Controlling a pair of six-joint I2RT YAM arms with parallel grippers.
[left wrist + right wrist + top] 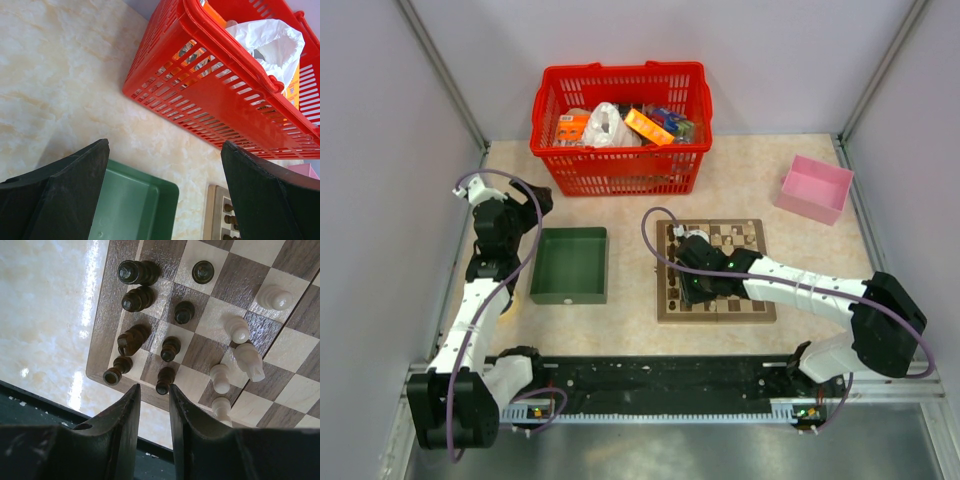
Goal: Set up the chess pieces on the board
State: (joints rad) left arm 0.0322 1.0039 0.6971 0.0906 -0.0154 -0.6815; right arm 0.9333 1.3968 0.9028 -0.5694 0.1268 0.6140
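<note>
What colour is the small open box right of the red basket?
The box is pink, seen best in the top external view.

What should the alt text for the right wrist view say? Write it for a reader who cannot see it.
The right hand hangs over a corner of the chessboard, fingers a narrow gap apart, beside a cluster of dark pieces near the rim. A few pale pieces sit to their right; marbled tabletop shows at left.
</note>
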